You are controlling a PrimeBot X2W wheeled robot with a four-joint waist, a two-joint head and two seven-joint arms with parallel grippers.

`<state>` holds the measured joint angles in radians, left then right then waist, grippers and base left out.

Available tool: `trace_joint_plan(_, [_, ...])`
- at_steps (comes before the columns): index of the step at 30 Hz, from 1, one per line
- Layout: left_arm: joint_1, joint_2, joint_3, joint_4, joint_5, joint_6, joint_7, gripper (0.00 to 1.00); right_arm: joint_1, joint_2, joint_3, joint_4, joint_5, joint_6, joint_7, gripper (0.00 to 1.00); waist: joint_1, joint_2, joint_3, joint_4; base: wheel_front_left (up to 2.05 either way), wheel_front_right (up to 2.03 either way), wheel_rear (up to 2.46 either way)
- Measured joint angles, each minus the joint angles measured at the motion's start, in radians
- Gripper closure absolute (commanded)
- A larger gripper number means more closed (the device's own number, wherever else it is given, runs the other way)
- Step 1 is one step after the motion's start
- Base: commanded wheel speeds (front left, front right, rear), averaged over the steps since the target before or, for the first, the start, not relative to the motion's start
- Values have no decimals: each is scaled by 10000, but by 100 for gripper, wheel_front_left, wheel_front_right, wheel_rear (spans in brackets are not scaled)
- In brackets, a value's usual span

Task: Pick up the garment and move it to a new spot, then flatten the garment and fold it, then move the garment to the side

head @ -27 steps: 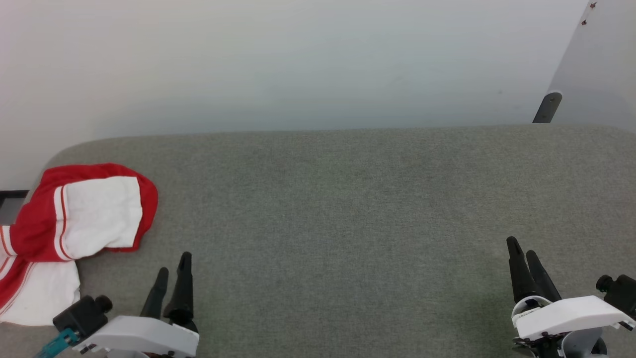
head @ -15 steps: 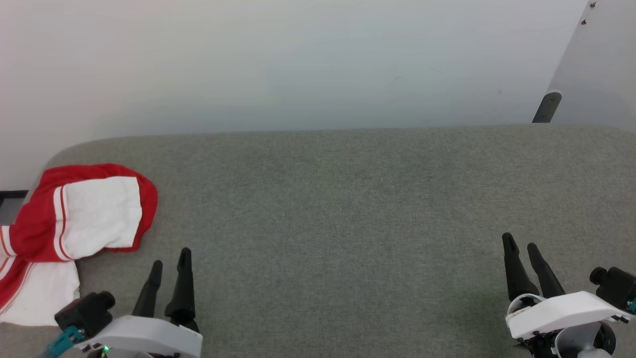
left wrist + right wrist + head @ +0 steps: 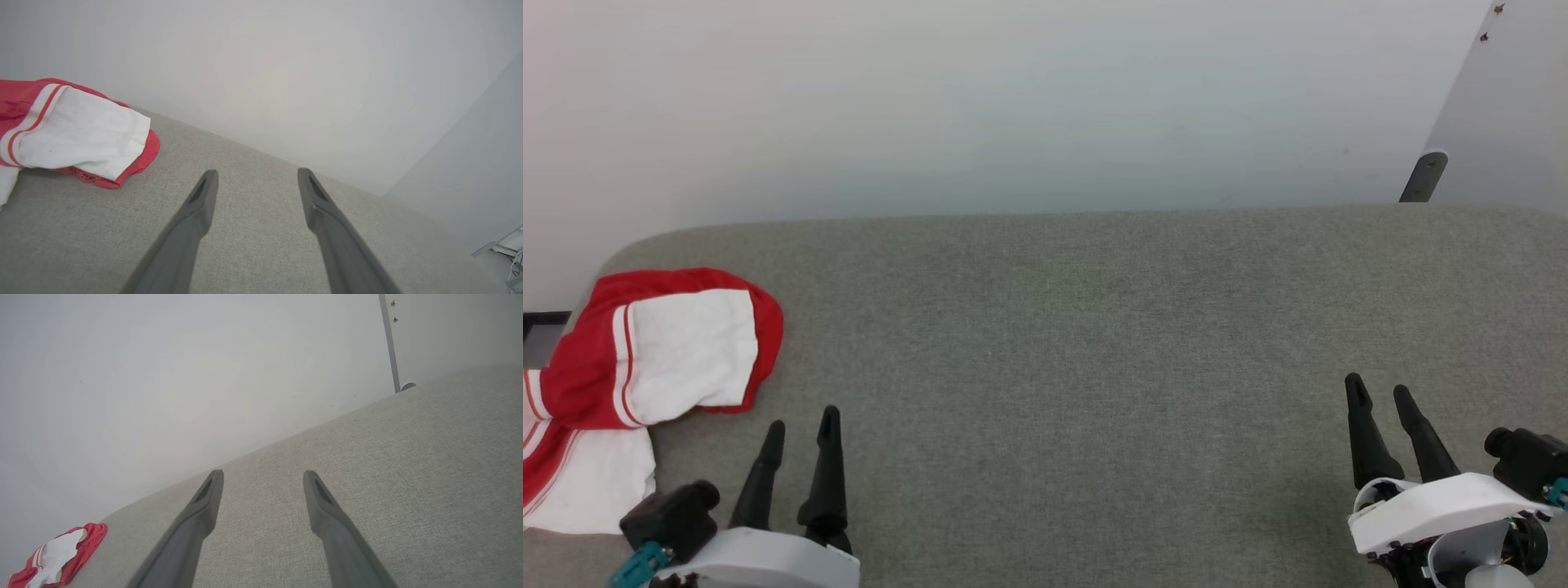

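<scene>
Both pairs of fingers have stayed spread wide, leaving the left end effector (image 3: 802, 418) and right end effector (image 3: 1377, 385) parted and empty, while the garment (image 3: 678, 351) lies bunched along the left edge of the bench (image 3: 1094, 327), just left of the nearer left one.

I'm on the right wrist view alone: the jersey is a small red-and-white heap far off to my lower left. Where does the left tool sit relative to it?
Observer: In the head view, the left tool is beside the garment, to its right and nearer the robot, apart from it.
Operator: Open?
Observer: Yes. The left wrist view shows its fingers spread wide, with bare grey surface between them.
Operator: How does the garment lie?
Observer: Crumpled. A second white part with striped trim, nearer the robot, runs off the head view's left edge.
</scene>
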<state>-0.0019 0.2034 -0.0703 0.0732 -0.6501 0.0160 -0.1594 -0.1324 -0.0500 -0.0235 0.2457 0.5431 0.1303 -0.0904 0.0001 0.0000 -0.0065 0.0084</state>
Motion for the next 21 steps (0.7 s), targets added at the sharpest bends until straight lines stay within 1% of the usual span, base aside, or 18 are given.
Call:
trace_joint_plan(8, [63, 2, -27, -109, 725, -155, -180, 0, -12, 0, 46, -88, -698, 0, -117, 0, 0, 0, -15, 22, 0, 0, 0])
trace_joint_plan(21, [138, 44, -142, -326, 1827, -249, -464, 0, -107, -2, 121, -188, -1779, 0, -303, 0, 0, 0, -23, 41, 0, 0, 0])
